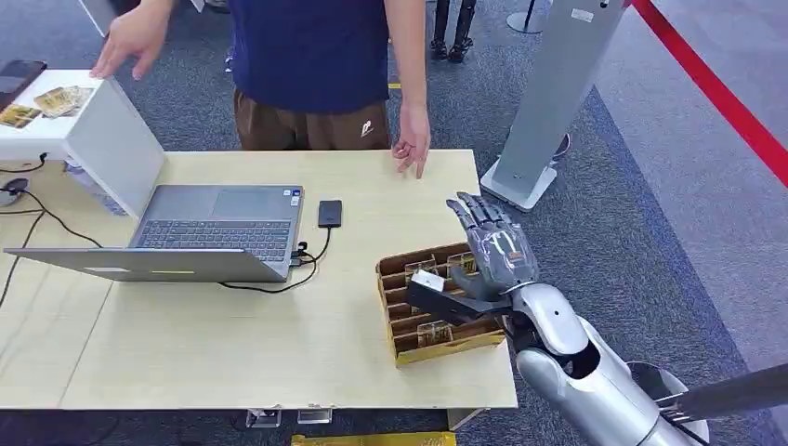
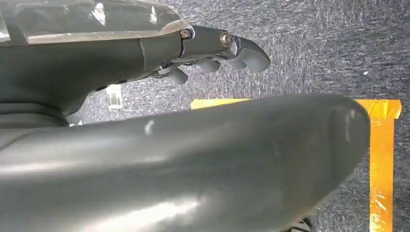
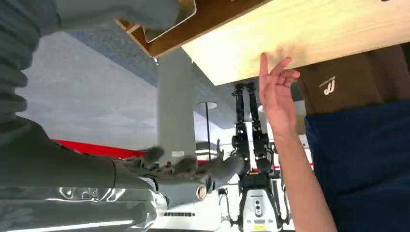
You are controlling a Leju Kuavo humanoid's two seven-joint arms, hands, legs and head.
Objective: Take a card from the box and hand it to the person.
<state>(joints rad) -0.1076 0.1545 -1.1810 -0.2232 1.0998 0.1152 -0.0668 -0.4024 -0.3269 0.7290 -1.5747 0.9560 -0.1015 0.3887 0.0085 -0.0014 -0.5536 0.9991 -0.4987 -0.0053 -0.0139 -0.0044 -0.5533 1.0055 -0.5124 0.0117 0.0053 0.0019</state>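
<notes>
Right hand (image 1: pixel 490 249) is raised over the box (image 1: pixel 437 302), fingers extended toward the person; thumb is down by a card (image 1: pixel 426 280) in the box's slots, the other fingers spread. Judged: no card is grasped or lifted out, with the hand-over yet to come. The box sits at the table (image 1: pixel 279 344) corner nearest the robot's right arm, probably so that arm can reach it without crossing the laptop (image 1: pixel 200 237), which lies well to the far side of the box, with a small black device (image 1: pixel 329 214) between them. The person stands beyond the box at the table's far edge, one hand (image 1: pixel 411 141) resting on that edge with fingers loose, likely waiting to receive the card. More cards stand in the box's slots. Left hand (image 2: pixel 212 50) hangs over carpet with fingers open; cannot tell whether it holds anything.
</notes>
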